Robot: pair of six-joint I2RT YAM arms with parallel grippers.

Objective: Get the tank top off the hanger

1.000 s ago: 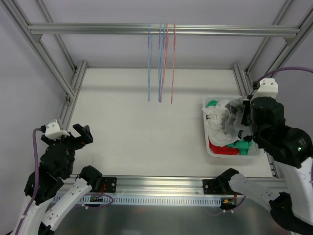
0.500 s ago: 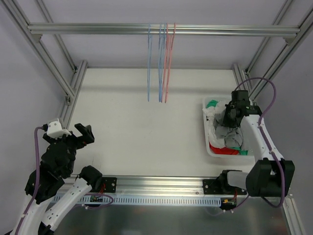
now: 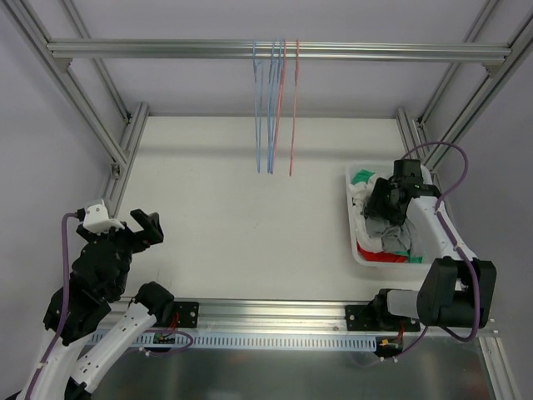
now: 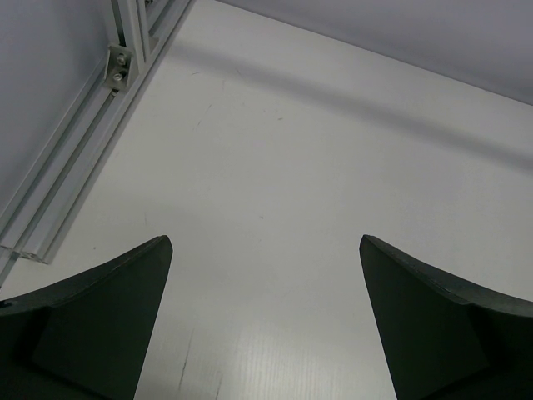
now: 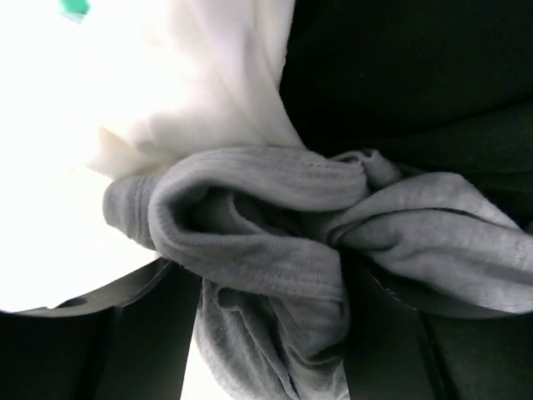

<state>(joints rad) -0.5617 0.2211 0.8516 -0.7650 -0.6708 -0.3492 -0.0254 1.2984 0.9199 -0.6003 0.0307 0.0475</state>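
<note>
A: Overhead, where is the tank top (image 3: 385, 227)?
B: It is off the hangers (image 3: 273, 108) on the rail and lies in the bin (image 3: 351, 223), under the right gripper (image 3: 387, 204). The left gripper (image 3: 143, 229) hovers over the table (image 3: 233, 217), far left.
A: Left wrist?
B: Its 2 fingers (image 4: 92, 325) stand wide apart above the table.
A: Right wrist?
B: Jaws opening around bunched grey fabric, with white cloth (image 5: 225, 83) behind.

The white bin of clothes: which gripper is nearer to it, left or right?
Right. The right gripper is over the bin, among the clothes, with grey cloth between its fingers. The left gripper is far across the table, at its left side.
</note>
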